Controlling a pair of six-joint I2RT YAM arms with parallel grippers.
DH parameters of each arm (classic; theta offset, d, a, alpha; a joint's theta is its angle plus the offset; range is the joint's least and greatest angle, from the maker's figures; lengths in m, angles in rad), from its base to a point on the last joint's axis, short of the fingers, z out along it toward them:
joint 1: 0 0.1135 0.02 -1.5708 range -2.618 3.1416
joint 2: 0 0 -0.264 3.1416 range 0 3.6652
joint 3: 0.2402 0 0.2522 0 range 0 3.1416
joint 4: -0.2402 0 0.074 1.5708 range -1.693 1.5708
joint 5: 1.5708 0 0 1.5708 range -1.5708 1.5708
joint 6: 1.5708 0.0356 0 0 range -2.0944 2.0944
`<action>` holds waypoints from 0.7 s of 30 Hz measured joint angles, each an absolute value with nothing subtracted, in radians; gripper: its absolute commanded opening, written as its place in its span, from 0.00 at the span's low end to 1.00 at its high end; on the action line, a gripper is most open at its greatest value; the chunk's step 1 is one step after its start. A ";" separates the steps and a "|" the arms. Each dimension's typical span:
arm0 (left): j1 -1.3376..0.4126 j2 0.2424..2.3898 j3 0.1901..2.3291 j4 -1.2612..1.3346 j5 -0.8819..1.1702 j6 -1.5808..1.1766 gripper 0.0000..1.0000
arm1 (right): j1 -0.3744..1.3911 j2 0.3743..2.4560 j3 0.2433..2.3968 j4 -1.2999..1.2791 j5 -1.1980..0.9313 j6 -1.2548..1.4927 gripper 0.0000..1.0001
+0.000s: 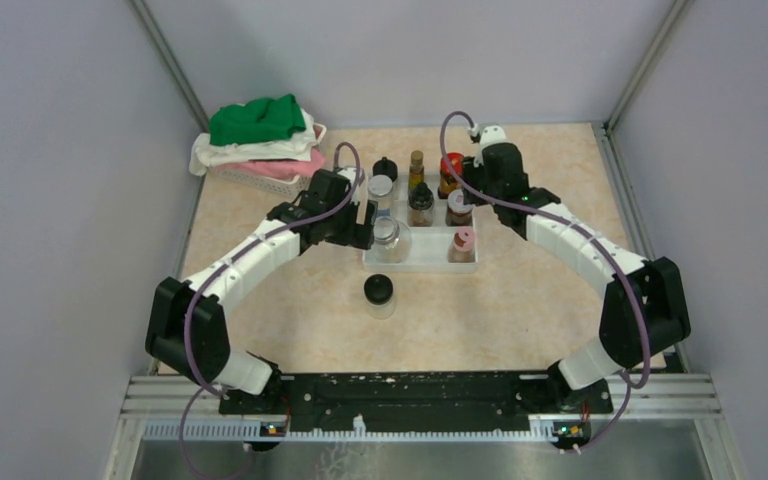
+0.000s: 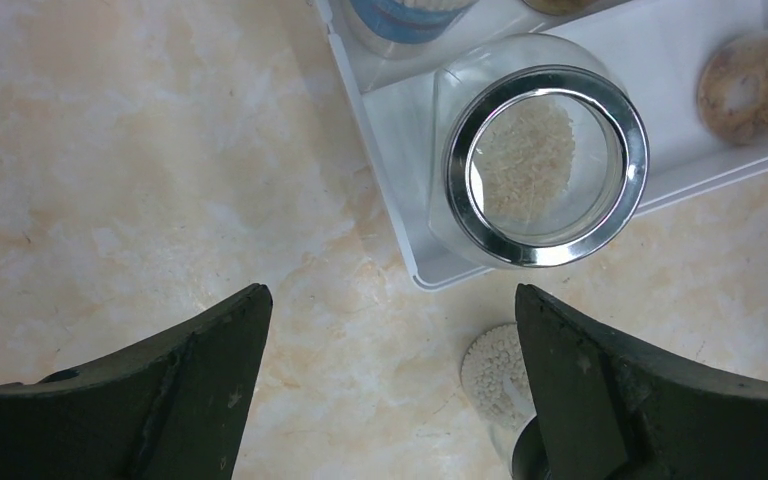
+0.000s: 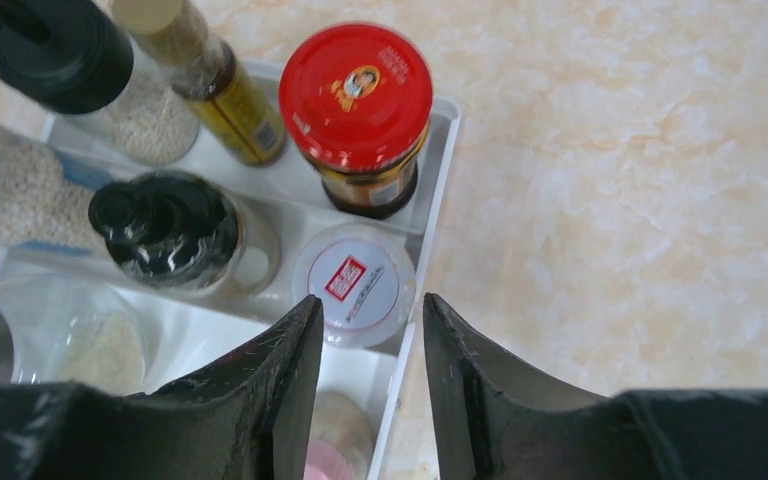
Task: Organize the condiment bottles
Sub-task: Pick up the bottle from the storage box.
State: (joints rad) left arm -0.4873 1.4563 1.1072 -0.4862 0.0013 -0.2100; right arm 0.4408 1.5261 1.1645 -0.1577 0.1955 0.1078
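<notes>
The white stepped tray (image 1: 420,262) holds several condiment bottles: a black-capped jar (image 1: 385,167), a slim amber bottle (image 1: 416,166), a red-capped jar (image 1: 451,166), a white-red-capped jar (image 1: 458,206), a pink-capped jar (image 1: 463,243) and a silver-lidded glass jar (image 1: 387,236). One black-capped jar (image 1: 380,292) stands on the table in front of the tray. My left gripper (image 2: 390,300) is open and empty, just outside the tray's front-left corner (image 2: 415,270), near the silver-lidded jar (image 2: 545,165). My right gripper (image 3: 370,320) is open, its jaws narrowly apart above the white-red-capped jar (image 3: 355,285).
A basket of folded green, white and pink cloths (image 1: 260,150) sits at the back left. Grey walls close in the table on three sides. The loose jar of white granules (image 2: 500,372) is partly hidden by my left gripper's right finger.
</notes>
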 measured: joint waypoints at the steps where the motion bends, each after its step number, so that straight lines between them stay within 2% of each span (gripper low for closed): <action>1: -0.487 1.456 1.107 -0.492 0.007 -0.210 0.95 | 0.441 1.520 1.155 -0.162 0.181 0.108 0.38; 3: -0.487 1.453 1.107 -0.500 0.017 -0.210 0.88 | 0.441 1.496 1.122 -0.172 0.158 0.109 0.33; 5: -0.487 1.441 1.107 -0.513 0.038 -0.212 0.80 | 0.441 1.449 1.072 -0.194 0.148 0.115 0.33; 7: -0.487 1.416 1.107 -0.528 0.060 -0.215 0.78 | 0.441 1.393 1.026 -0.218 0.142 0.121 0.33; 13: -0.497 1.292 1.083 -0.554 0.128 -0.230 0.85 | 0.441 1.242 0.961 -0.289 0.125 0.149 0.35; 21: -0.593 1.195 1.010 -0.595 0.190 -0.255 0.87 | 0.441 1.133 0.942 -0.358 0.095 0.185 0.38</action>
